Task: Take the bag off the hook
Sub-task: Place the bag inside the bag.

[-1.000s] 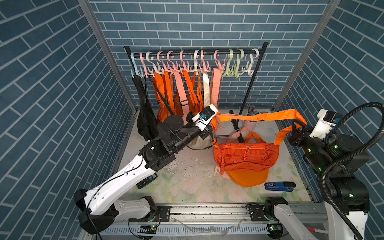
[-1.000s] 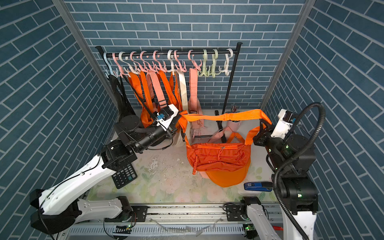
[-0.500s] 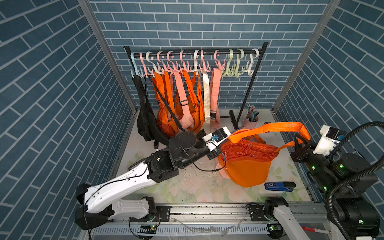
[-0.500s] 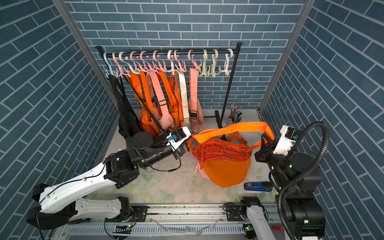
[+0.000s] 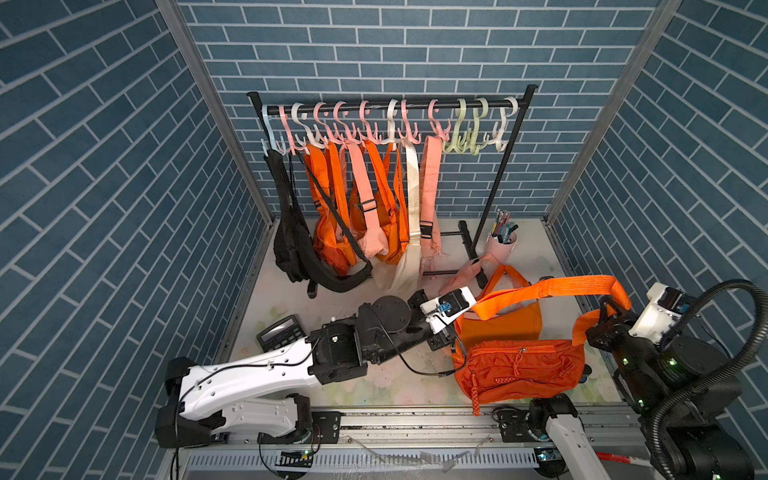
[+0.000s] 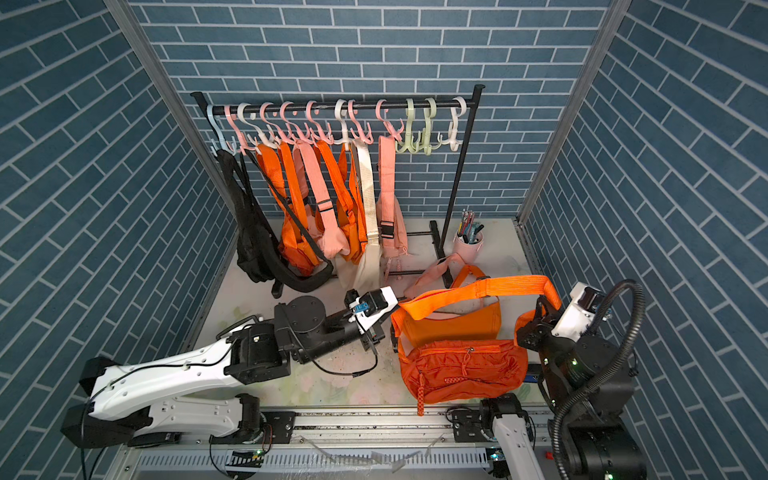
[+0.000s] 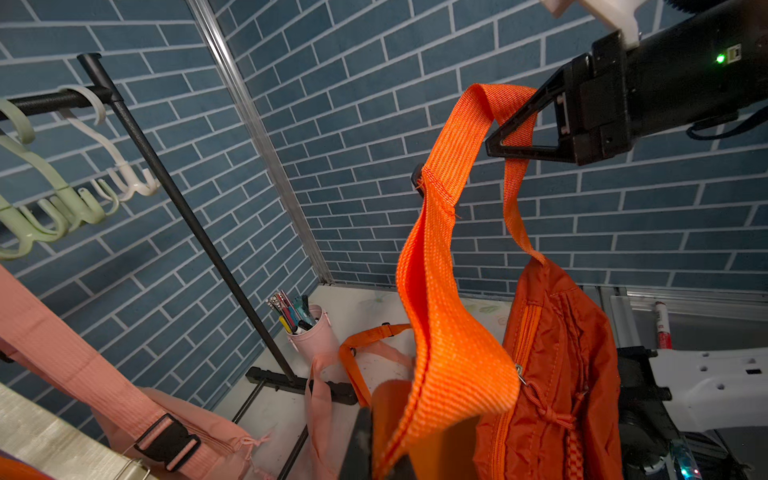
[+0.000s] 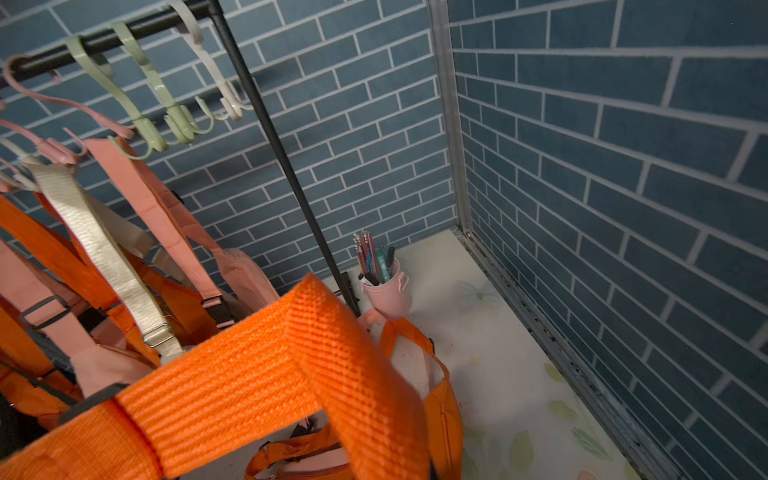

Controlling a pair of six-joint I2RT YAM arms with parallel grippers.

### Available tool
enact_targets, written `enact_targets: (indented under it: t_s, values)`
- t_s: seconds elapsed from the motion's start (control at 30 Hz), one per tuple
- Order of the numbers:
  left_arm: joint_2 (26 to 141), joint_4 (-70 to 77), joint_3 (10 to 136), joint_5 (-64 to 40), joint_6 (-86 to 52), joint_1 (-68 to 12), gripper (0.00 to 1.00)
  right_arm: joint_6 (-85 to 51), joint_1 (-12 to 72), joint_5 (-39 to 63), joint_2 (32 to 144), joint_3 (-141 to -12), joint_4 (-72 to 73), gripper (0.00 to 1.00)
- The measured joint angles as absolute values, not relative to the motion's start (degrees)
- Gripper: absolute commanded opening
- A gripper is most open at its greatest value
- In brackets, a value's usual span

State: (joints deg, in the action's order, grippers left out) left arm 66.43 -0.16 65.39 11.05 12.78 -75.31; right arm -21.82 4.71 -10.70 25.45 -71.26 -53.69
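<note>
Orange strap [image 5: 548, 291] of one bag [image 5: 519, 368] is stretching between my two grippers, left gripper [image 7: 384, 457] and right gripper [image 7: 515, 120] both clamping it; one calculator [image 5: 284, 332] is showing in a top view, neither wrist view.

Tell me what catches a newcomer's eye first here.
The bright orange bag at the front of the table, its strap stretched between the left claw and the right claw, both shut on it. Behind it, the black rack at the back wall carries a crowd of orange, pink, cream and black hanging bags.
</note>
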Motion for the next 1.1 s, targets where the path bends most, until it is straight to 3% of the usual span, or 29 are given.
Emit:
enact_targets:
  t_s: [0.4,1.1]
  values:
    - [78.2,6.2,61.3,13.1,3.4,-71.1,0.00,-28.8,4.7,-20.1,24.7,-52.2,-49.0,0.00]
    - [90.5,8.1,65.2,12.3,-1.3,-60.2,0.00,-29.6,3.7,-22.2,43.1,-47.4,-31.4,0.00]
